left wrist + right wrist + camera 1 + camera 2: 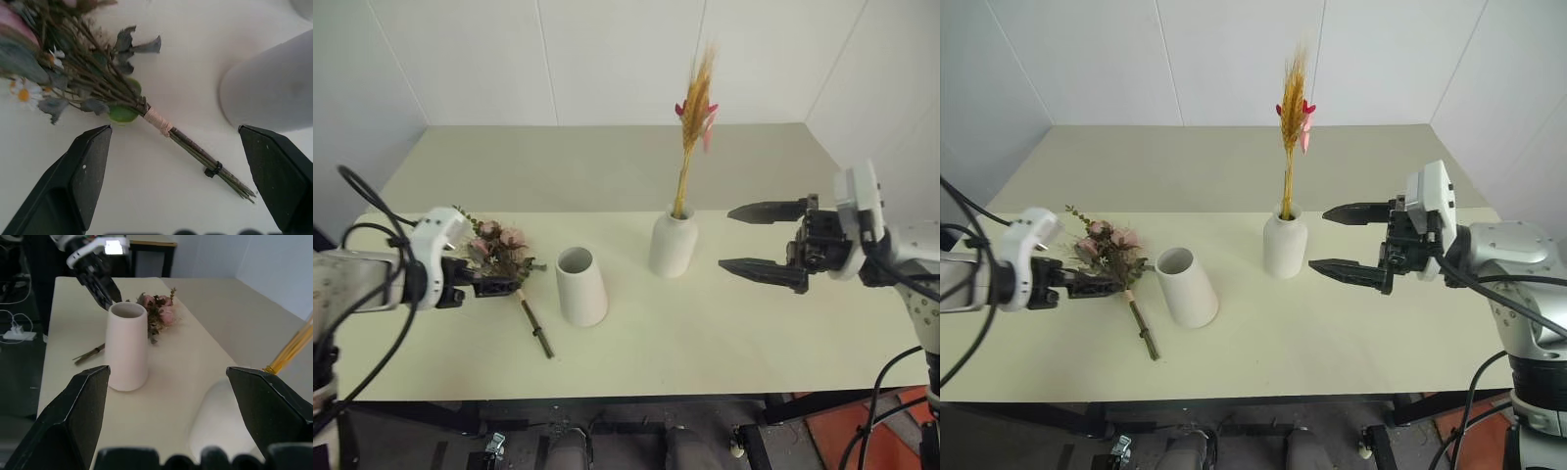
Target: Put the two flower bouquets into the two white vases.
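Observation:
The golden wheat-like bouquet point(693, 127) stands upright in the bottle-shaped white vase point(673, 243) at mid-table. To its left the cone vase point(580, 285) stands empty. The pink rose bouquet point(499, 250) lies flat on the table left of the cone vase, its dark stem point(535, 328) pointing toward the front edge. My left gripper point(494, 286) is open and low over that bouquet; in the left wrist view its fingers point(83, 171) straddle the bound stem point(159, 122) without touching it. My right gripper point(762, 240) is open, empty, and apart from the bottle vase on its right.
The pale table point(705, 343) runs to a grey-beige strip before the white wall at the back. Its front edge lies close below the vases. A dark floor with cables point(14, 328) shows beyond the table's left end in the right wrist view.

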Robot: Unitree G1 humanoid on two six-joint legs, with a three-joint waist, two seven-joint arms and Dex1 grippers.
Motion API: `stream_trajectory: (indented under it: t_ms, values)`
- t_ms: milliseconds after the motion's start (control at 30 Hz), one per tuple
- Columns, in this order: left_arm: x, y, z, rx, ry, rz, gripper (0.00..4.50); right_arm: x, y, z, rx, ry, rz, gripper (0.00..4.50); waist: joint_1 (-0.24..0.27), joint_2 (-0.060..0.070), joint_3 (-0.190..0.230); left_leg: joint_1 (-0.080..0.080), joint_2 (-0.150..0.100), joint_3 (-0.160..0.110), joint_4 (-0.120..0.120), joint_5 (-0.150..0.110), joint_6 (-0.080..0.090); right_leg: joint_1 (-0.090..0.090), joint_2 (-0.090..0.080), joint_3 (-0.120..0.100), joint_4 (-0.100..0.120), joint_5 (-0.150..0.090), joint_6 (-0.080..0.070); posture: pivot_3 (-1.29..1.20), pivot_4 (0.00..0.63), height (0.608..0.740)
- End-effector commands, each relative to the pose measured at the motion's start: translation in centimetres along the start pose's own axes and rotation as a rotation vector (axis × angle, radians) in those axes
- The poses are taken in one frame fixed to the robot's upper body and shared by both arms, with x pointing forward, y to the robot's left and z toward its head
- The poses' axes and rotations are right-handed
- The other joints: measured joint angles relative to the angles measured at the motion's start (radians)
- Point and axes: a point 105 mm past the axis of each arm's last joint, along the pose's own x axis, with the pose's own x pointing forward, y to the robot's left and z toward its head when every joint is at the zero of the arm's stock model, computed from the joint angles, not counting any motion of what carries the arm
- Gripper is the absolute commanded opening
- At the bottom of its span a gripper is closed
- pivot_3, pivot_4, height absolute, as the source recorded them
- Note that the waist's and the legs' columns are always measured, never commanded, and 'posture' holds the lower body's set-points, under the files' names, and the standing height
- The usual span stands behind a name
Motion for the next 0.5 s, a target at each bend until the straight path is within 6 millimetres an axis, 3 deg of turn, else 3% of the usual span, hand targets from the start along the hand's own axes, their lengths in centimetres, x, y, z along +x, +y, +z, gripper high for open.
stream_trajectory:
  t_ms: [33, 267, 500]
  values:
    - [0.5, 0.4, 0.4, -0.008, 0.004, 0.066, 4.5, -0.6, 0.0, 0.9, -0.056, 0.0, 0.026, 4.48, -0.001, -0.001, 0.0, 0.0, 0.0, 0.0, 0.0, 0.0, 0.0, 0.0, 0.0, 0.0, 0.0, 0.002, -0.003, 0.0, 0.15, 0.74]
    - [2.9, 1.0, 1.0, -0.124, -0.003, 0.14, 4.5, -0.7, 0.5, 0.7, -0.069, 0.017, 0.076, 4.48, 0.014, -0.001, 0.0, 0.0, -0.001, 0.0, 0.001, 0.0, 0.0, 0.0, -0.001, 0.0, 0.001, 0.003, -0.005, 0.0, 0.15, 0.74]
    - [6.5, -0.7, 0.1, -0.182, 0.063, 0.141, 4.5, -0.9, 0.7, 1.1, -0.081, 0.022, 0.095, 4.48, 0.025, 0.0, 0.0, 0.0, -0.002, 0.0, 0.002, 0.0, 0.0, 0.001, -0.002, 0.001, 0.0, 0.004, -0.005, 0.0, 0.15, 0.74]
